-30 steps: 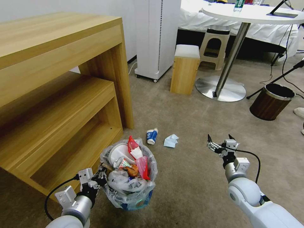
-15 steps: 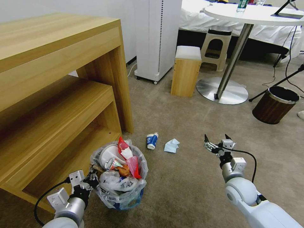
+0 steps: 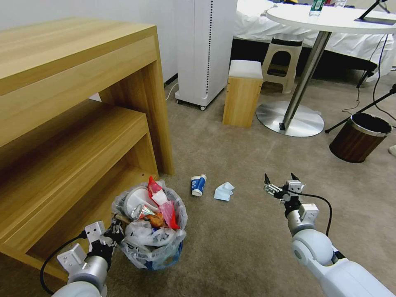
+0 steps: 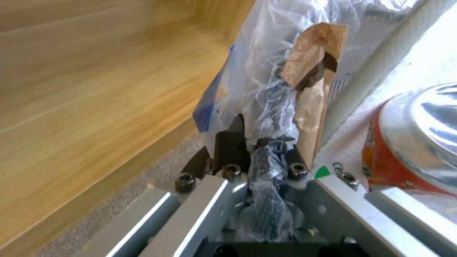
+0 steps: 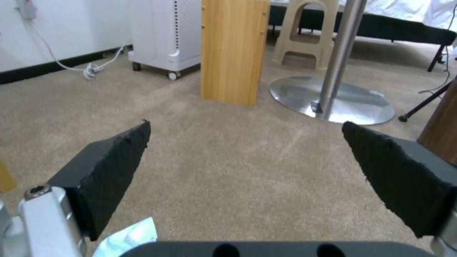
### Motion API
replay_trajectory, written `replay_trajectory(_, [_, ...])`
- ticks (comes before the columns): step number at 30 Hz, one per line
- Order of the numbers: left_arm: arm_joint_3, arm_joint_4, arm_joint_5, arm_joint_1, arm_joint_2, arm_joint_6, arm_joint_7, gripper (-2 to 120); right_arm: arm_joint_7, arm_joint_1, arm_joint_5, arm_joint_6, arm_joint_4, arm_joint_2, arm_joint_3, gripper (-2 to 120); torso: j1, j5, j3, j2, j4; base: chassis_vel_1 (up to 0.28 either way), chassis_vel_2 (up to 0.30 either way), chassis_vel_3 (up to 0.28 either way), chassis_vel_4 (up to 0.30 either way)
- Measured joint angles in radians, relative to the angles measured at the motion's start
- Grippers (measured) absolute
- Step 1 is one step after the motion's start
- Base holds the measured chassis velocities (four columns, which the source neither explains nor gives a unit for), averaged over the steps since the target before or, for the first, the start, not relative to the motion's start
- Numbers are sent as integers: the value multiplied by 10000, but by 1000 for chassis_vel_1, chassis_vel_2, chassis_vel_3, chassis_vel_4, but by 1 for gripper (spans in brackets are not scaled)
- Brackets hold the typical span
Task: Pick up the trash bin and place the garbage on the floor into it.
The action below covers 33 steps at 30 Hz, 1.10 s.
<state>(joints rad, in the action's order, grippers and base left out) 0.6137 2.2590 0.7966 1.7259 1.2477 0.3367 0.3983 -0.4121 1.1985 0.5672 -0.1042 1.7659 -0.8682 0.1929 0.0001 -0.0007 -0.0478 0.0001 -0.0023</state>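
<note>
Since most litter already sits heaped in the trash bin [image 3: 149, 225], task judged well advanced. Head view: bin standing on the floor [image 3: 231, 231] beside the low wooden shelf unit [image 3: 74, 136], crinkly clear liner bulging over the rim, blue showing low down. Packed with white slipper, red wrappers, crushed can. Left gripper [image 3: 115, 232] clamped onto the rim and liner at the bin's near-left side. Still loose on the carpet: blue-white cup [image 3: 198, 185] lying on its side and tissue [image 3: 224, 191] just beside it, both between bin and right gripper [image 3: 279, 184]. Right gripper hovering above the carpet near the tissue, spread wide, empty. Two items left to bin, as far as visible.

Left wrist view: left gripper [image 4: 259, 150] closed on bunched clear plastic and the rim edge; wooden stick [image 4: 312, 82] poking up inside the liner; crushed can [image 4: 419, 142] with red side and silver end close by. Blue of the bin wall visible through the bag.

Right wrist view: right gripper [image 5: 245, 157] with dark pads far apart, nothing between them, bare carpet ahead; corner of the tissue [image 5: 128, 237] just beneath.
</note>
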Motion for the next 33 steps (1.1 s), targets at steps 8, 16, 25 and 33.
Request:
replay_trajectory(8, [33, -81, 93, -96, -26, 0, 29, 1, 13, -185, 20, 0, -100, 3, -109, 100, -1, -1, 0, 0, 0, 0, 0, 0, 0])
replay_trajectory(16, [29, -148, 218, -180, -83, 3, 37, 1, 58, -317, 27, 14, -222, -49, -220, 100, 0, 0, 0, 0, 0, 0, 0, 0, 0])
replay_trajectory(25, [-42, -185, 276, -249, -122, 22, 38, 1, 130, -381, -22, -2, -362, -96, -257, 100, 0, 0, 0, 0, 0, 0, 0, 0, 0])
replay_trajectory(33, [-106, -147, 277, -226, -122, 34, 37, 1, 161, -425, -37, -10, -390, -133, -283, 100, 0, 0, 0, 0, 0, 0, 0, 0, 0])
